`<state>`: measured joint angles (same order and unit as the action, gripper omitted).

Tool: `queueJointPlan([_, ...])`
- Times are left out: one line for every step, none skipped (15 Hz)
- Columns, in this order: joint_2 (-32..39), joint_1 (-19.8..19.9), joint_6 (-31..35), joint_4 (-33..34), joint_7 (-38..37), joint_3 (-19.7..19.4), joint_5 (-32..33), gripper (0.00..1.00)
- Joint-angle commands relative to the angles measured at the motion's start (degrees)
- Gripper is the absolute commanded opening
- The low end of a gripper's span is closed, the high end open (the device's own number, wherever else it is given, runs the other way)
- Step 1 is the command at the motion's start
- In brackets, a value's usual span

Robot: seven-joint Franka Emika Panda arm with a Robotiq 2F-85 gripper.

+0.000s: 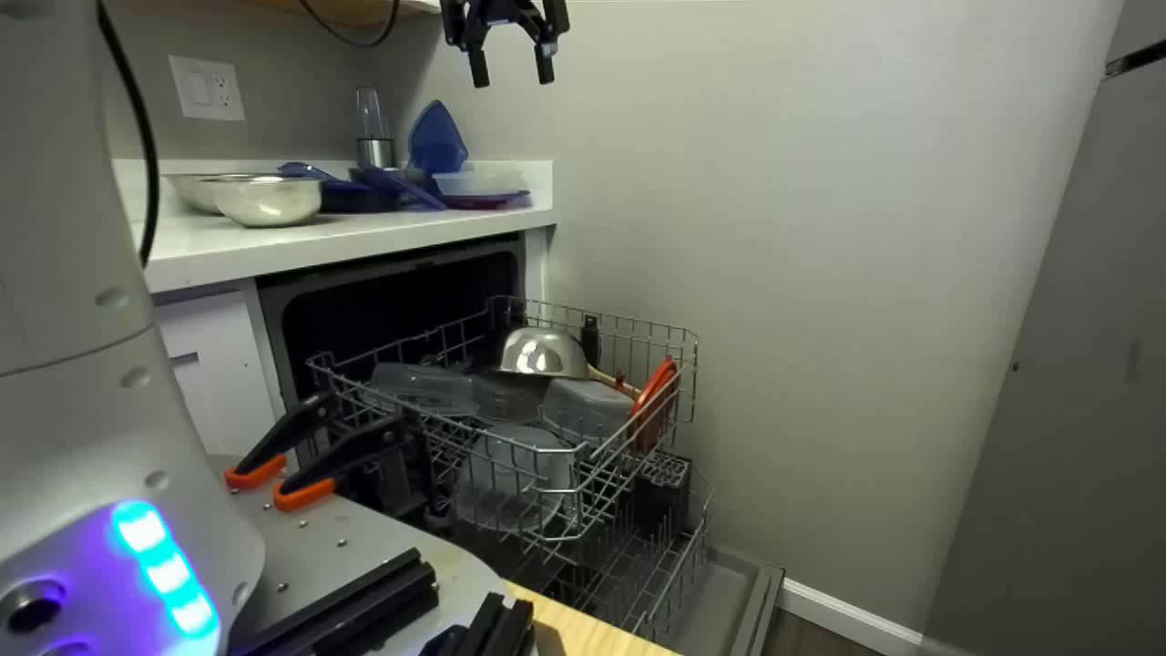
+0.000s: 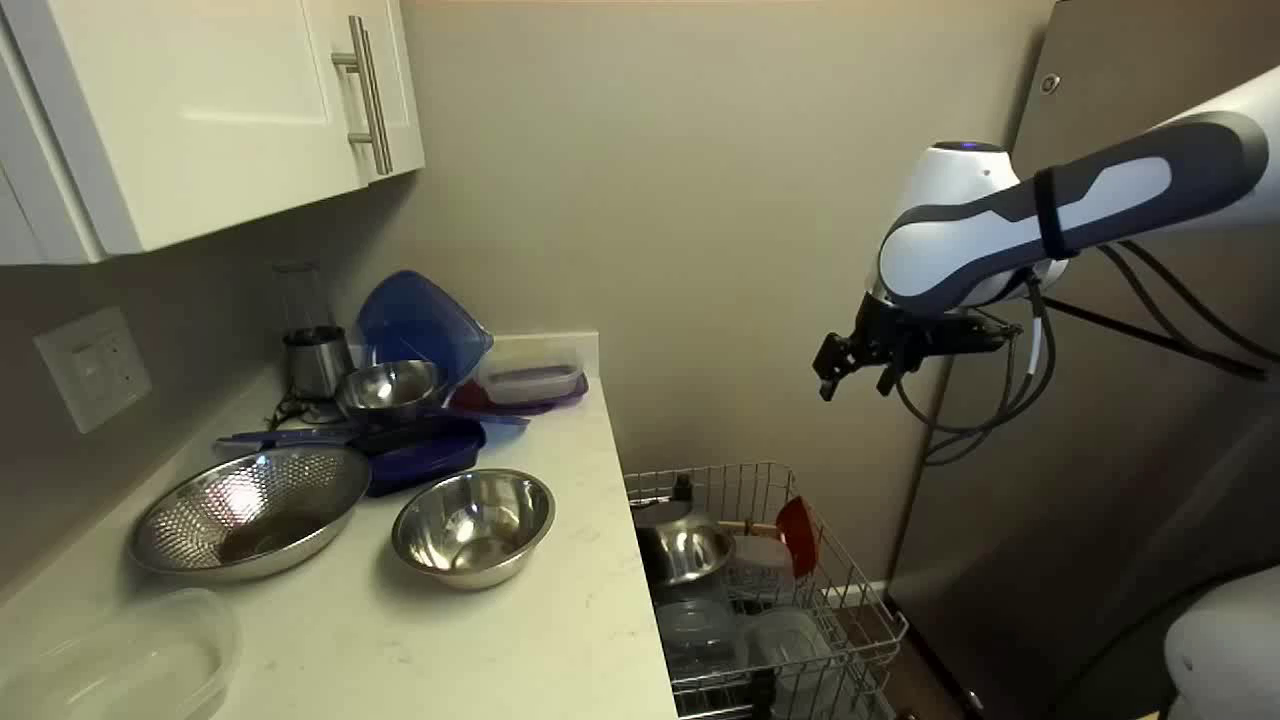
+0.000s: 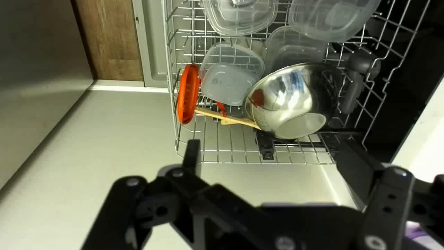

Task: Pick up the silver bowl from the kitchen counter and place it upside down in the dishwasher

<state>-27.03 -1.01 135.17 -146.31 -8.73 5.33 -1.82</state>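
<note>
The silver bowl (image 2: 474, 528) stands upright, open side up, on the white kitchen counter (image 2: 560, 640), near the edge beside the dishwasher. It also shows in an exterior view (image 1: 266, 200). The dishwasher (image 1: 401, 301) is open with its wire rack pulled out. A silver domed bowl (image 1: 545, 352) lies upside down in the rack; it also shows in the wrist view (image 3: 295, 97), tilted. My gripper (image 1: 512, 77) is open and empty, high above the rack and away from the counter bowl. It also shows in an exterior view (image 2: 857, 388). In the wrist view its fingers (image 3: 269, 147) are wide apart.
On the counter are a perforated steel colander (image 2: 255, 510), a smaller steel bowl (image 2: 390, 388), blue plastic pieces (image 2: 425, 325), a blender (image 2: 318, 360) and a clear container (image 2: 130, 660). The rack holds clear containers (image 3: 232, 83) and a red lid (image 3: 188, 93). An overhead cabinet (image 2: 220, 110) hangs above.
</note>
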Motion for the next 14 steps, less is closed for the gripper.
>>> queueJointPlan([0.0,-0.23,-0.17,0.11,-0.09,-0.24,0.15,1.0])
queueJointPlan([0.0,-0.23,-0.17,0.11,-0.08,-0.25,0.15,1.0])
queueJointPlan([0.0,-0.23,-0.17,0.11,-0.08,-0.25,0.15,1.0])
queueJointPlan([0.0,-0.23,-0.17,0.11,-0.08,-0.25,0.15,1.0])
queueJointPlan([0.0,-0.23,-0.17,0.11,-0.08,-0.25,0.15,1.0])
queueJointPlan([0.0,-0.23,-0.17,0.11,-0.08,-0.25,0.15,1.0])
queueJointPlan([0.0,-0.23,-0.17,0.11,-0.08,-0.25,0.15,1.0])
queueJointPlan([0.0,-0.23,-0.17,0.11,-0.08,-0.25,0.15,1.0])
queueJointPlan([0.0,-0.23,-0.17,0.11,-0.08,-0.25,0.15,1.0])
queueJointPlan([0.0,-0.23,-0.17,0.11,-0.08,-0.25,0.15,1.0])
queueJointPlan([0.0,-0.23,-0.17,0.11,-0.09,-0.25,0.15,1.0])
queueJointPlan([0.0,-0.23,-0.17,0.11,-0.08,-0.25,0.15,1.0])
queueJointPlan([1.58,0.44,0.41,1.34,-2.52,1.74,2.17,1.0])
queueJointPlan([2.38,0.31,0.85,2.13,-3.44,2.53,2.55,1.0])
